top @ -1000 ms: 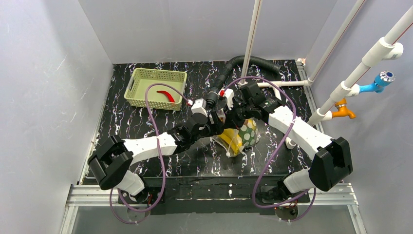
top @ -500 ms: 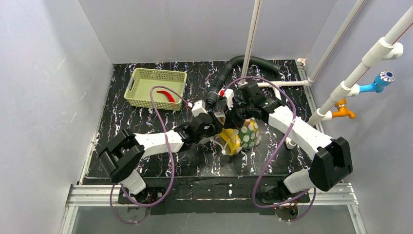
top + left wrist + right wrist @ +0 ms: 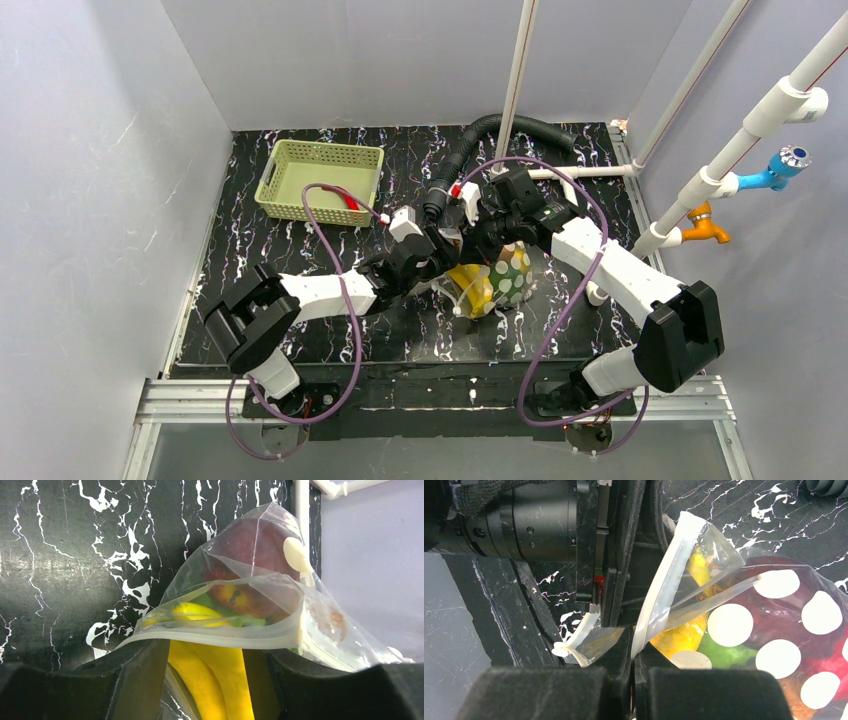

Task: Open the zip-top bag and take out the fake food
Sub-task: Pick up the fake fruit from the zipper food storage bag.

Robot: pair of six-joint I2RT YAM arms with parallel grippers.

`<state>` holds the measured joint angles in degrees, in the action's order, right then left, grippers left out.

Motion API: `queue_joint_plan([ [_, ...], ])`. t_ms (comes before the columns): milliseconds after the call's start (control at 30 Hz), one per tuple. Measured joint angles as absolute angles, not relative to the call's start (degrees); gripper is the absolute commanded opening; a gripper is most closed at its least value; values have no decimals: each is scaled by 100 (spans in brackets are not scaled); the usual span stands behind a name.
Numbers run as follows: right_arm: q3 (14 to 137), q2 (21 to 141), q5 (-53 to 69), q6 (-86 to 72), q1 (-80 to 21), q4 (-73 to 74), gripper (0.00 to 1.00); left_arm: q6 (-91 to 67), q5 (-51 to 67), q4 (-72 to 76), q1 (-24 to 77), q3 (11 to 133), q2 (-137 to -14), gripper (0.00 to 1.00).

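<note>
The zip-top bag [image 3: 508, 272], clear with white spots, lies at the table's middle with its mouth open toward my left gripper [image 3: 438, 262]. In the left wrist view my left gripper [image 3: 217, 680] reaches into the bag [image 3: 260, 535], its fingers [image 3: 135, 680] closed against both sides of the yellow banana [image 3: 215, 675]. A red apple [image 3: 250, 545] and green pieces lie deeper inside. My right gripper [image 3: 633, 655] is shut on the bag's zip strip [image 3: 664, 585] and holds that edge up. A red chili [image 3: 349, 204] lies in the basket.
The pale green lattice basket [image 3: 300, 160] stands at the back left. A black ribbed hose [image 3: 500, 125] and white pipes [image 3: 590, 172] run along the back and right. A purple cable [image 3: 322, 190] loops over the basket's near edge.
My left arm has pushed right, toward the bag, and its jaws have narrowed round the banana. Its cable loop now swings over the chili. The right arm stays put.
</note>
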<state>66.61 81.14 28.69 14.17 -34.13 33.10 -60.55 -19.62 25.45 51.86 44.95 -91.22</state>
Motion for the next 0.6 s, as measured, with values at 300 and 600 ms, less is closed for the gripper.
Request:
queue_joint_plan([
  [300,6661,8114,2891,1431,-3413,3317,1,-6381,-2062,2895,5186,4434,-9349,49],
  [600,6661,8114,2891,1433,-3413,3323,1,-6709,-2051,3127,5186,4442,-9662,31],
])
